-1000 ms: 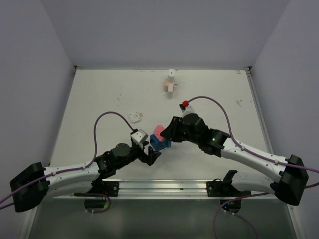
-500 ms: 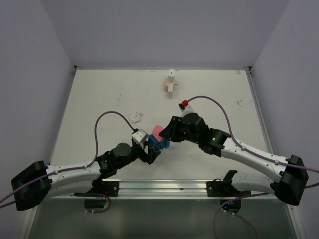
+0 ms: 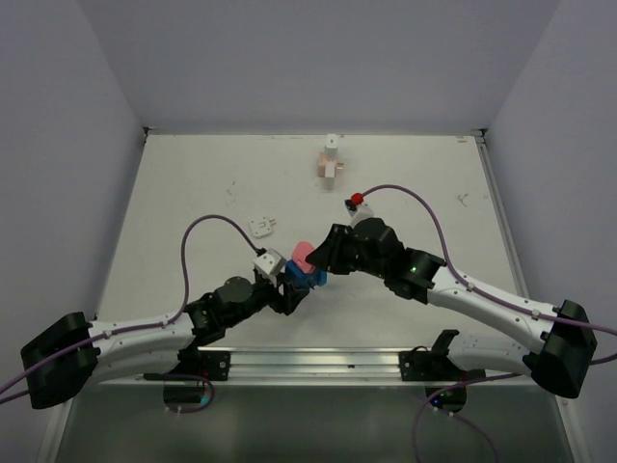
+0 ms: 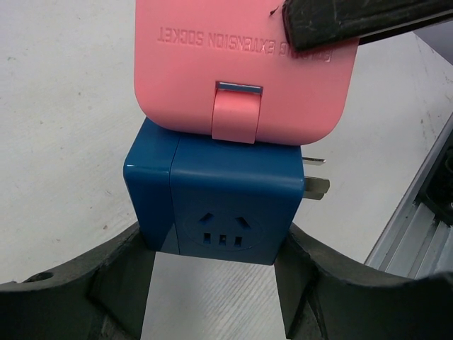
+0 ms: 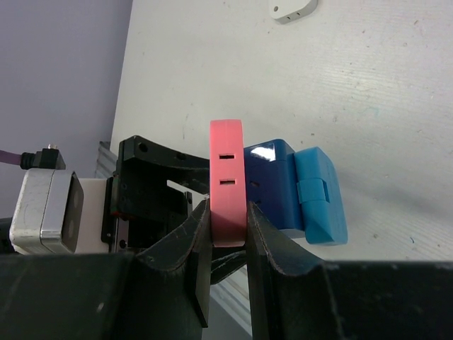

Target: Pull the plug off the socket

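Near the front of the white table point(image 3: 193, 183), two robot arms meet over a pink extension socket point(image 4: 241, 64) with a blue adapter plug point(image 4: 226, 198) seated against its flat face. The right gripper point(image 5: 228, 219) is clenched on the socket's thin edge, pinching it from both sides. The left gripper point(image 4: 216, 248) brackets the plug, one finger against each side; I cannot tell whether it is squeezing. Plug and socket are joined with no gap showing, so nothing has been pulled apart. By my reckoning, what remains is a firm left grip and the pull.
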Controlling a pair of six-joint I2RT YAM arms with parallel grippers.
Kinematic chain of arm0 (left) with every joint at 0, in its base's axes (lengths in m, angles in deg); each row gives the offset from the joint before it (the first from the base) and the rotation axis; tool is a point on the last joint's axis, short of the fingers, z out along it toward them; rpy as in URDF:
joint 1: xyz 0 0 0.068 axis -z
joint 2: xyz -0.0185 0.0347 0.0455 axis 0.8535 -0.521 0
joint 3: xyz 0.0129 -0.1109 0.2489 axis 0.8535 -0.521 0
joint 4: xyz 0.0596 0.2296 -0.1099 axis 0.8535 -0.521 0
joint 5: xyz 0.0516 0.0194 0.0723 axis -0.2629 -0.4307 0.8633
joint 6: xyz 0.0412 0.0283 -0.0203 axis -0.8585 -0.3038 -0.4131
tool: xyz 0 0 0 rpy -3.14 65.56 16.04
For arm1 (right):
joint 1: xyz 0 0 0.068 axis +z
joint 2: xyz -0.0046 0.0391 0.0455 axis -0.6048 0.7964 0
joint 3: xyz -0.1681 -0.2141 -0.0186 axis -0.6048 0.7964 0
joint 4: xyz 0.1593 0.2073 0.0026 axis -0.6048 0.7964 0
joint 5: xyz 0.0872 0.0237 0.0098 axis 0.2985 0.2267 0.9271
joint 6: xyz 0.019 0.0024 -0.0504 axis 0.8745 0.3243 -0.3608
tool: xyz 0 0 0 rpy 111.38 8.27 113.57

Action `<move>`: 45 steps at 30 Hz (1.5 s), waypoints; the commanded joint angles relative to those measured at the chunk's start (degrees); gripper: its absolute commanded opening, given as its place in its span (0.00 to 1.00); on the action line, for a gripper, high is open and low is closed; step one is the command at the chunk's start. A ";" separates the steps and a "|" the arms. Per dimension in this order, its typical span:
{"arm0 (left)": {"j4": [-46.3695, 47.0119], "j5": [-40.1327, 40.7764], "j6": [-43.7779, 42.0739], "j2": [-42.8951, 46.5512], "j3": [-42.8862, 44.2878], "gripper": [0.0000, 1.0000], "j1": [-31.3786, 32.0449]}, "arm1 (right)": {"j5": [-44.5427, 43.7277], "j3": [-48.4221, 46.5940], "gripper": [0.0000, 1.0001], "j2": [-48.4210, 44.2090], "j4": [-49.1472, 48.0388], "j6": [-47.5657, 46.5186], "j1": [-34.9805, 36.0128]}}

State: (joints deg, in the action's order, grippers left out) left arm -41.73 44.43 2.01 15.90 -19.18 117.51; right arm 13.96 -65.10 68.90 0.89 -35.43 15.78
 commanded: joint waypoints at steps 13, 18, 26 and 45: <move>-9.98 0.04 4.54 -2.12 11.16 0.00 0.15 | -3.79 -4.83 0.00 0.97 5.55 -15.82 0.36; -14.12 0.04 4.89 -5.19 14.59 0.00 0.15 | -4.59 -5.19 0.00 1.32 7.14 -17.49 0.45; -14.48 0.30 6.13 -5.73 15.83 0.00 0.15 | -4.50 -4.57 0.00 1.59 7.14 -17.93 0.71; -12.98 -8.75 13.07 -13.98 11.87 0.00 0.67 | -12.59 -10.46 0.00 1.23 6.96 -16.08 -3.15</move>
State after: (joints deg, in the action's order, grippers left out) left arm -52.13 37.98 13.46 3.79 -7.83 117.56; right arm 7.28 -70.00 70.24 11.71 -50.14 15.23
